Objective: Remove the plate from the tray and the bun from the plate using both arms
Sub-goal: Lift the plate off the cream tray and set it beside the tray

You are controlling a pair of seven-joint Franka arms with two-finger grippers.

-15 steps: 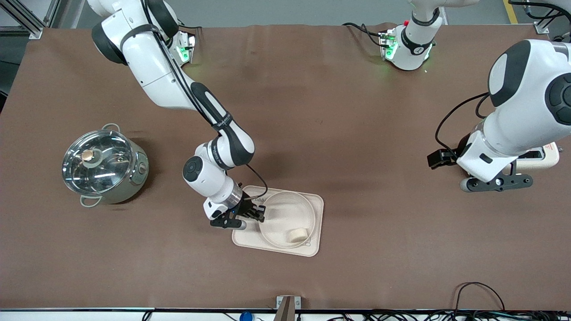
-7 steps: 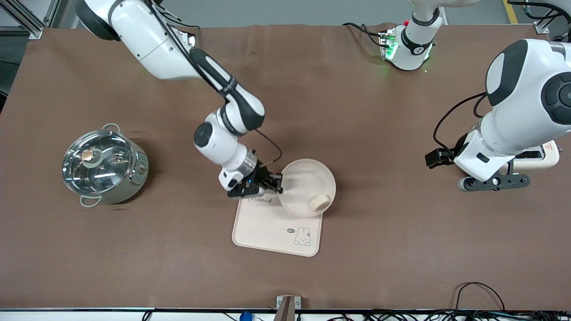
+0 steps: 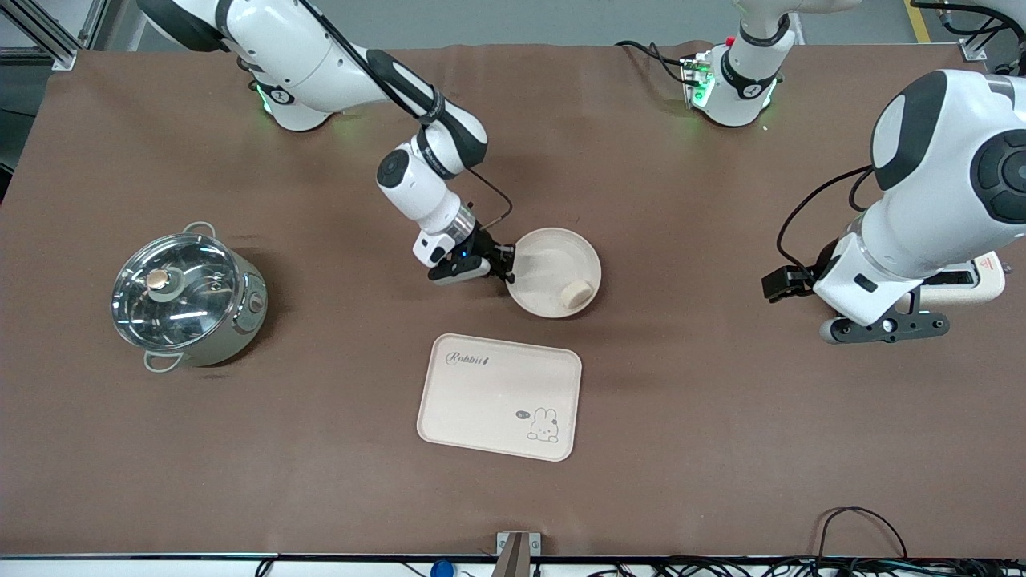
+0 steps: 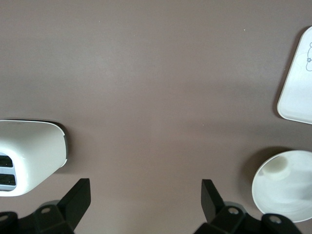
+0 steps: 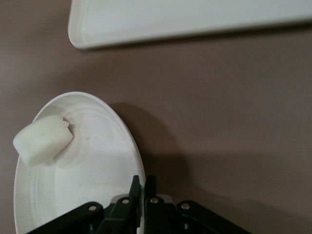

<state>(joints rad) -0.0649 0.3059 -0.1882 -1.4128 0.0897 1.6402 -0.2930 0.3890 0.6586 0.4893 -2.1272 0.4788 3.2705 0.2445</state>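
1. Gripping the rim of the round shallow cream-white plate (image 3: 555, 272), the right gripper (image 3: 498, 268) has its two black fingers pinched tight on the edge, as the right wrist view shows; the plate hangs over bare brown tablecloth (image 3: 689, 417), casting a shadow there.
2. The small pale cream-white oblong bun (image 3: 575, 294) lies inside the plate, against the rim away from the gripper; only its top and one side show.
3. The rectangular cream tray with a rabbit drawing (image 3: 498, 397) lies flat on the cloth, nearer the front camera than the plate and apart from it; in the right wrist view only one long edge of it shows.
4. The left gripper (image 3: 886, 327) waits over the table at the left arm's end, its black fingers spread wide with nothing between them.
5. Just beside it sits a white toaster-like box with dark slots (image 3: 978, 284), mostly hidden under the left arm; the left wrist view cuts it off at the edge.
6. A shiny steel pot with a glass lid (image 3: 186, 296) stands at the right arm's end; what it holds cannot be made out through the glare.
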